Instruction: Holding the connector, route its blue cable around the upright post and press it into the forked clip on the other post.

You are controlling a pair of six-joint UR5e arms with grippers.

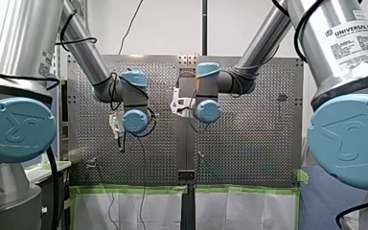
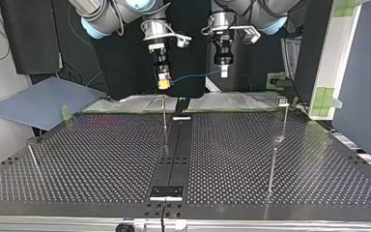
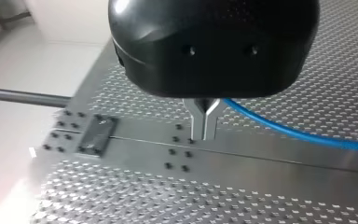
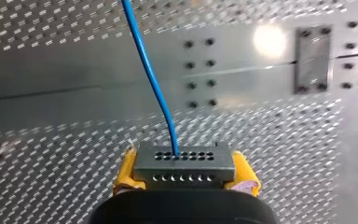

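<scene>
Right wrist view: the right gripper [image 4: 185,171] clamps the connector [image 4: 184,164] between yellow pads [image 4: 124,178]. The blue cable [image 4: 148,74] leaves the connector toward 12 o'clock.

Left wrist view: the left gripper [image 3: 204,133] has its metal fingers [image 3: 197,127] pinched narrow, apparently on the cable, which trails off at 3 o'clock.

Top view: both grippers hang above the table [image 2: 101,159] with the cable slung between them. The upright post [image 2: 164,122] stands at 6 o'clock of the connector, and the clip post [image 2: 283,102] at 4 o'clock. The cable touches neither, so wrapping and pressing in are not yet done.
</scene>
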